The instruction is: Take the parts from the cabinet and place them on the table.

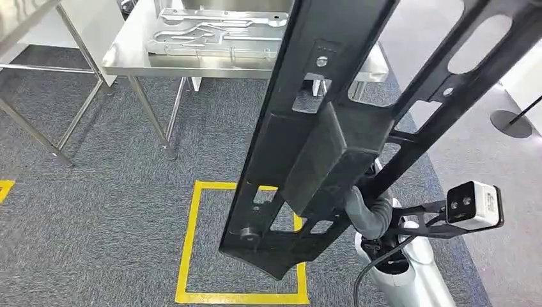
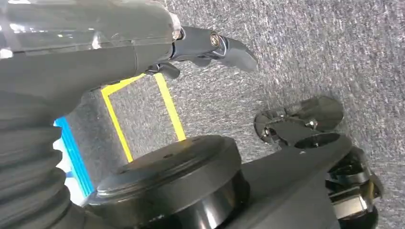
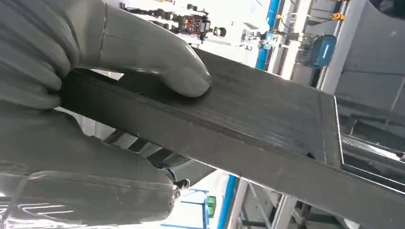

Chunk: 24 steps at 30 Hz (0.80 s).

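Right robot hand [image 3: 95,109] grips a big black frame part [image 1: 332,137], with its thick grey thumb [image 3: 157,59] pressed flat on one side of a black bar and the rest of the hand wrapped under it. In the head view the black part stands up tall and tilted, close in front of the camera, well above the floor. It has long slots and a boxy block in the middle.

Left robot hand [image 2: 210,47] hangs low over the grey carpet [image 2: 310,52] and holds nothing. Its dark fingers [image 2: 234,50] stick out straight, and they look apart.

Down on the carpet is a square of yellow tape [image 1: 192,256], just behind the bottom end of the black part. A small white camera box [image 1: 474,203] sits on a black arm beside the right wrist.

Farther away stands a shiny metal surface [image 1: 128,54] on thin legs. A flat silver plate [image 1: 217,32] with raised lines lies on it. The black part is not on that surface yet.
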Available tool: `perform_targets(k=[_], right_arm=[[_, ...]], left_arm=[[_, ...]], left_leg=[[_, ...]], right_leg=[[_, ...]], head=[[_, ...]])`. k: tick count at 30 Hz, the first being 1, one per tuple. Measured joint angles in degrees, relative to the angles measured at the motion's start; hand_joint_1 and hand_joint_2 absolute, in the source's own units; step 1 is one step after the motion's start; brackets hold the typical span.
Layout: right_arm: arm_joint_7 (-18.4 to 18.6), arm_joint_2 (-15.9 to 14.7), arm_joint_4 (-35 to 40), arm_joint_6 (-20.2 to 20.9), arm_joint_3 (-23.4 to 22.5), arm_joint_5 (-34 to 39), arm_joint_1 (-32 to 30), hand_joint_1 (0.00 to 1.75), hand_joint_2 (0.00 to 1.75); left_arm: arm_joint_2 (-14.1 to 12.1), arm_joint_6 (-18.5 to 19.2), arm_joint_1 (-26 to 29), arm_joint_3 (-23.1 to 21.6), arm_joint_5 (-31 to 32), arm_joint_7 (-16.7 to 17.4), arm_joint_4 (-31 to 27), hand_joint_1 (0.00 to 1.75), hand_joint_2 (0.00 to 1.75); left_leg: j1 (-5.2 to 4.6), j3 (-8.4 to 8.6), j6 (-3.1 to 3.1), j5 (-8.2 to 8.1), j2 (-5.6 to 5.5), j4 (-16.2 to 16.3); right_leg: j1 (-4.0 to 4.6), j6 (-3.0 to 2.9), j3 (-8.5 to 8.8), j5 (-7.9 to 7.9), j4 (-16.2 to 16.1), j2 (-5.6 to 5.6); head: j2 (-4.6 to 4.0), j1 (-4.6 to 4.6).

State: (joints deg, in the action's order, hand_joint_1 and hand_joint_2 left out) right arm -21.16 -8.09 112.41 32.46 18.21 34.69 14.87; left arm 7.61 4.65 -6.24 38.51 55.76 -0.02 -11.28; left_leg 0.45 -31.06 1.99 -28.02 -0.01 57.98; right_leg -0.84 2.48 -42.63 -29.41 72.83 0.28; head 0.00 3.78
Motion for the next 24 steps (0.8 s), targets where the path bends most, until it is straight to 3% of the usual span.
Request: perform_targets(k=[2, 3, 6, 7, 8, 9, 10, 12, 13, 14, 15, 17, 18, 19, 20, 22, 24], right_arm=[[0.0, 0.0, 0.0, 0.0, -0.02, 0.13, 0.07, 1.66, 1.75], [0.0, 0.0, 0.0, 0.0, -0.02, 0.13, 0.14, 1.66, 1.75], [0.2, -0.02, -0.02, -0.15, -0.02, 0.15, 0.19, 1.66, 1.75], [0.37, -0.07, -0.02, -0.35, -0.09, 0.13, 0.22, 1.66, 1.75], [0.63, 0.0, 0.04, -0.52, -0.11, 0.13, 0.16, 1.66, 1.75], [0.79, 0.0, 0.02, -0.63, -0.15, 0.13, 0.28, 1.66, 1.75], [0.94, 0.0, 0.02, -0.63, -0.22, 0.13, 0.38, 1.66, 1.75], [1.27, 0.02, -0.02, -0.63, -0.24, 0.07, 0.33, 1.66, 1.75], [1.33, 0.02, -0.13, -0.66, -0.24, 0.07, 0.31, 1.66, 1.75], [1.38, 0.02, -0.26, -0.77, -0.24, 0.07, 0.3, 1.66, 1.75], [1.49, 0.02, -0.35, -0.81, -0.26, 0.07, 0.31, 1.66, 1.75], [1.83, 0.02, -0.41, -0.85, -0.31, 0.07, 0.38, 1.66, 1.75], [1.95, 0.02, -0.48, -0.92, -0.33, 0.02, 0.43, 1.66, 1.75], [1.99, 0.02, -0.55, -0.98, -0.39, -0.09, 0.67, 1.66, 1.75], [2.12, 0.02, -0.59, -1.05, -0.48, -0.13, 0.73, 1.66, 1.75], [2.32, 0.0, -0.79, -1.25, -0.61, -0.42, 0.79, 1.66, 1.75], [2.43, -0.02, -0.94, -1.77, -0.9, -0.65, 0.86, 1.66, 1.75]], left_arm=[[0.15, -0.02, 0.01, 0.0, -0.04, 0.0, 0.0, 0.0, 1.75], [0.31, -0.02, 0.05, 0.0, -0.04, 0.0, 0.0, 0.0, 1.75], [0.39, -0.04, -0.03, 0.0, -0.04, 0.0, 0.0, 0.0, 1.75], [0.42, -0.04, -0.08, 0.0, -0.04, 0.0, 0.0, 0.0, 1.75], [0.39, -0.09, -0.1, 0.0, -0.02, 0.02, -0.02, 0.0, 1.75], [0.42, -0.09, -0.07, 0.0, -0.02, -0.09, -0.02, 0.0, 1.75], [0.44, -0.04, -0.1, 0.0, -0.02, -0.07, 0.0, 0.0, 1.75], [0.46, 0.02, -0.08, 0.02, -0.13, -0.24, 0.0, 0.0, 1.75], [0.48, 0.02, -0.32, 0.02, -0.15, -0.33, 0.0, 0.0, 1.75], [0.48, 0.02, -0.47, 0.02, -0.13, -0.33, 0.0, 0.0, 1.75], [0.48, 0.04, -0.44, 0.02, -0.13, -0.33, 0.0, 0.0, 1.75], [0.48, 0.11, -0.32, 0.02, -0.11, -0.31, 0.0, 0.0, 1.75], [0.48, 0.15, -0.08, 0.02, -0.09, -0.31, 0.02, 0.0, 1.75], [0.48, 0.2, -0.03, 0.02, -0.11, -0.31, 0.02, 0.0, 1.75], [0.63, 0.22, -0.14, 0.02, -0.22, -0.35, 0.02, 0.0, 1.75], [0.61, 0.5, 0.01, 0.04, -0.5, -0.59, 0.02, 0.0, 1.75], [0.63, 0.88, 0.03, 0.07, -0.52, -0.83, 0.02, 0.0, 1.75]], left_leg=[[-0.03, 1.07, -0.28, -0.7, -0.09, -0.02], [-0.12, 1.18, -0.52, -0.99, -0.09, -0.06], [-0.22, 1.37, -1.38, -1.59, -0.03, -0.43], [-0.25, 1.69, -1.64, -1.75, 0.07, -0.67], [-0.36, 1.99, -2.03, -2.13, 0.1, -0.4], [-0.27, 1.63, -2.35, -2.64, 0.1, 1.2], [-0.21, -0.43, -2.53, -4.46, 0.04, 4.99], [-0.05, -6.15, -2.91, -8.01, 0.05, 14.58], [-0.03, -8.44, -3.03, -8.41, 0.06, 17.93], [0.03, -9.27, -3.09, -7.13, 0.06, 18.24], [0.09, -8.71, -3.06, -4.62, 0.08, 15.92], [0.22, -5.03, -2.79, 2.15, 0.09, 6.1], [0.17, -3.53, -2.39, 3.38, 0.08, 2.39], [-0.21, -2.95, -2.21, 2.55, 0.03, 1.2], [-0.2, -2.82, -1.46, 2.0, 0.05, 0.95], [-0.25, -2.79, -0.76, 1.77, -0.11, 0.38], [0.12, -1.31, 0.0, 1.55, -0.33, -0.18]], right_leg=[[0.15, -0.71, 5.14, 5.96, -11.06, -0.08], [0.41, -1.14, 6.58, 5.59, -13.66, -0.29], [0.87, -1.95, 6.71, 4.83, -14.25, -0.17], [0.86, -2.22, 6.86, 4.7, -14.47, -0.04], [0.03, -2.53, 7.61, 4.81, -15.16, 0.01], [0.1, -2.78, 8.2, 4.6, -15.45, -0.01], [0.09, -3.19, 8.52, 4.32, -15.45, -0.15], [0.15, -3.31, 9.03, 3.7, -15.45, -0.16], [0.15, -3.27, 9.4, 3.34, -15.43, -0.17], [0.15, -3.22, 9.95, 2.95, -15.43, -0.15], [0.14, -3.17, 10.6, 2.51, -15.43, -0.09], [0.12, -2.87, 12.18, 1.49, -15.42, 0.11], [0.08, -2.54, 12.61, 0.99, -15.49, 0.14], [0.5, -2.06, 12.61, 0.67, -15.23, 0.39], [0.41, -1.75, 12.47, 0.72, -15.47, 0.44], [0.44, -0.99, 12.69, 1.09, -15.16, 0.32], [0.21, -0.6, 12.44, 0.21, -13.32, 0.17]], head=[[0.0, 0.0], [0.0, 0.0], [0.0, 0.0], [0.0, 0.0], [0.0, 0.0], [0.0, 0.02], [0.0, 0.02], [0.0, 0.02], [0.0, 0.02], [0.0, 0.02], [0.0, 0.02], [0.0, 0.02], [0.0, 0.0], [0.0, 0.02], [0.0, 0.04], [0.0, 0.02], [0.0, 0.0]])
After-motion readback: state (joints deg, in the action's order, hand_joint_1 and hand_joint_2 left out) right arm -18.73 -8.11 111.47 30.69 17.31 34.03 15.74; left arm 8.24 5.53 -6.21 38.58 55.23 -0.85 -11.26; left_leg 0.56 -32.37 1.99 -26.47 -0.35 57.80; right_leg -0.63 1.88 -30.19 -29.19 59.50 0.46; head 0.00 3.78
